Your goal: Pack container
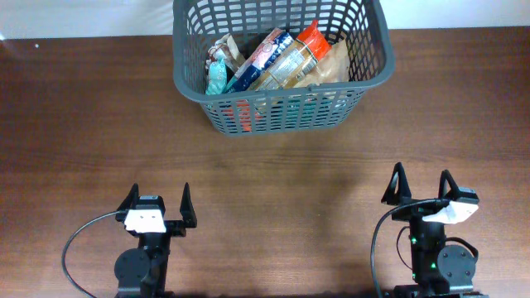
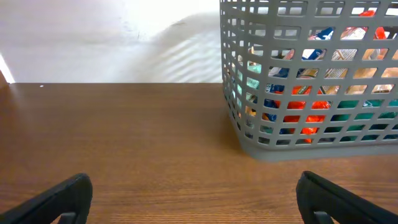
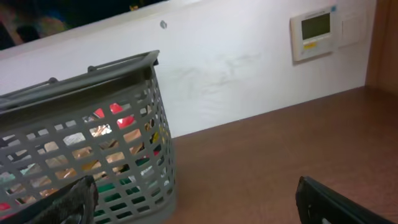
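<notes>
- 2 grippers parked at the near edge of the counter (image 1: 273, 182): left gripper (image 1: 159, 199) and right gripper (image 1: 422, 184), both with jaws spread wide apart, clamped on nothing.
- Container (image 1: 281, 114) up at the far side of the counter, roughly centred between the 2 arms, well apart from both, far end over by the white wall (image 3: 249, 68).
- Already loaded with a heap of snack packets (image 1: 277, 58): blue, orange-red, teal and tan wrappers leaning on each other, visible through the slots from both wrist views too.
- No loose packets in sight anywhere on the counter, so probably near the end of the packing, maybe done.
- Handling guess for the container: stiff plastic lattice, light on its own, a bit heavier with the load but nothing serious. Likely to slide on the smooth wood if nudged.
- Best place to grab, going by looks: the thick top rim, or a bar of the lattice on the near wall. Way too wide to span whole with 1 gripper.
- Packets inside: soft, crinkly film by the look of it, so a gentle pinch at a sealed end rather than the middle.
- Small wall panel (image 3: 316, 32) with a screen in the right wrist view, irrelevant to the job.
</notes>
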{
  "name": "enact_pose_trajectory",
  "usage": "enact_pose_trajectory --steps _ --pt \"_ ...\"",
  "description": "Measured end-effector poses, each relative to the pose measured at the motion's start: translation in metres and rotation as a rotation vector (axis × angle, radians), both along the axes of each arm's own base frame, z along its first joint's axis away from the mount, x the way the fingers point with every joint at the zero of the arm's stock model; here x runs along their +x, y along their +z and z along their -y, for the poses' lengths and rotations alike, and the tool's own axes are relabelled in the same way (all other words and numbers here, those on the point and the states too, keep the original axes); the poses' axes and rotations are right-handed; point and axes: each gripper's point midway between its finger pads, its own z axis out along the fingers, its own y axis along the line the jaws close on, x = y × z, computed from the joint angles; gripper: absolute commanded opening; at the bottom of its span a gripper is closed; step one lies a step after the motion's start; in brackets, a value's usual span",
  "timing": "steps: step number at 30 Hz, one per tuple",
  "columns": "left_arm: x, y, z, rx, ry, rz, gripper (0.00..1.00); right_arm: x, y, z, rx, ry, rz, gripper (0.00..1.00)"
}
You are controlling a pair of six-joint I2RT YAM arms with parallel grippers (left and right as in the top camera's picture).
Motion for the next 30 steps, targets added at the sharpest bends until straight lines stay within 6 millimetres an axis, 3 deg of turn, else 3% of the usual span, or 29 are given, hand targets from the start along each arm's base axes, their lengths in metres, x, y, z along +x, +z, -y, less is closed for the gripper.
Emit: enact_pose_trajectory --steps 8,19,24,30 --pt "0.000 0.000 0.000 0.000 0.000 0.000 0.99 -0.001 -0.012 -0.001 -0.024 0.003 0.005 0.99" --pt "0.000 0.000 0.000 0.000 0.000 0.000 0.99 -0.002 -0.007 -0.010 -0.160 0.045 0.042 0.99" --pt "0.000 0.000 0.000 0.000 0.000 0.000 0.99 0.002 -0.033 -0.015 -0.170 0.077 -0.022 0.99" --pt "0.000 0.000 0.000 0.000 0.000 0.000 0.99 0.002 -0.049 -0.017 -0.190 0.093 -0.087 0.99"
